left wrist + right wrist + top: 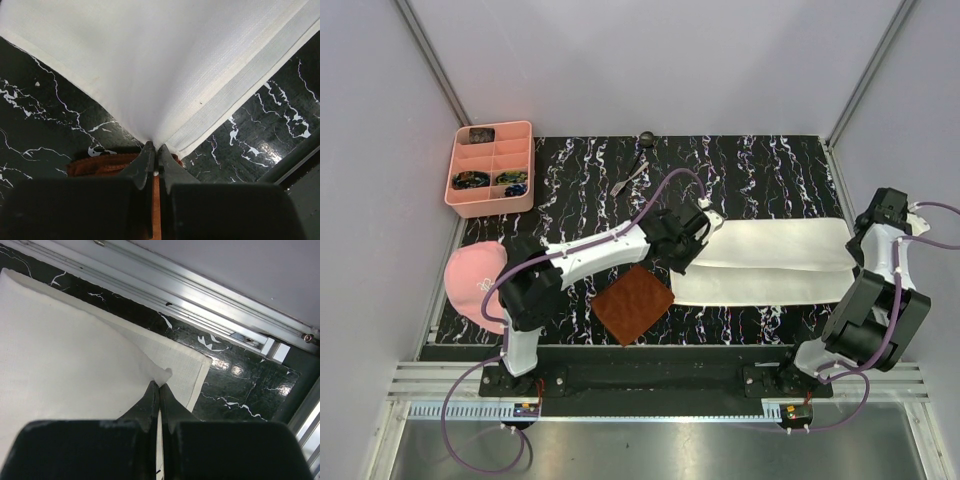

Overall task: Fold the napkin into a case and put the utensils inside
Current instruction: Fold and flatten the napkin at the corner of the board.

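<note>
While both ends are pinched, top view: napkin (pixel 770 262) stretches as a band between left gripper (pixel 708 224) and right gripper (pixel 865 240). Left wrist: tips clenched on cloth corner. Right wrist: likewise. Advice: move both ends together, equal tension.

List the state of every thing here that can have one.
napkin, folded into a long strip, partly on the table, its upper layer held up by the two pinched ends
left gripper, jaws shut on the napkin
right gripper, jaws shut on the napkin
spoon, loose on the table, outside the napkin
fork, loose near the spoon, outside too
</note>
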Controlling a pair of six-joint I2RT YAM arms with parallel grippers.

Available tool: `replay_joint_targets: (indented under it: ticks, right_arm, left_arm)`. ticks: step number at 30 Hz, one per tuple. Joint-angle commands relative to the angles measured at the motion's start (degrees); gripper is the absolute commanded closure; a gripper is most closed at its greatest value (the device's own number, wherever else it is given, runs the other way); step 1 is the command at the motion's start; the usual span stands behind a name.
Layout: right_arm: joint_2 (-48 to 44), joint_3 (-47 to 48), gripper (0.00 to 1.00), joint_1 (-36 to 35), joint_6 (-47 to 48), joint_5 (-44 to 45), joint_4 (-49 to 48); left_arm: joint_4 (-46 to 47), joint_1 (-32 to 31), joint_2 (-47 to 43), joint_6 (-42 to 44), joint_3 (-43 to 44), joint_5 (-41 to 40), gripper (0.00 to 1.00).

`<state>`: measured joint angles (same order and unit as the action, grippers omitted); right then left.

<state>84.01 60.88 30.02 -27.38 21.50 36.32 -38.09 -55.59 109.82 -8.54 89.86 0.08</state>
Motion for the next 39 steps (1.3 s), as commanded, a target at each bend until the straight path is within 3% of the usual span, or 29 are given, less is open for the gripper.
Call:
replay_joint_targets:
  ticks: [1, 5, 29, 39]
  right_arm:
    - [-1.7, -1.7, 1.0, 0.3, -2.5, 1.8, 0.6]
    - [-1.2, -3.0, 1.0, 0.3, -3.9, -0.2, 1.8]
    - [4.6, -6.0, 1.0, 1.3, -8.4, 6.8, 5.0]
    - [8.1, -5.8, 0.94, 1.4, -8.9, 9.5, 5.0]
  left_arm:
    - [-0.8, -0.5, -1.2, 0.2, -1.1, 1.6, 1.0]
    - [-1.8, -0.5, -0.6, 0.6, -1.7, 1.5, 1.0]
    - [-4.3, -0.8, 2.2, 1.9, -0.5, 4.7, 1.0]
    - [-4.5, -0.8, 3.3, 1.9, 0.0, 5.6, 1.0]
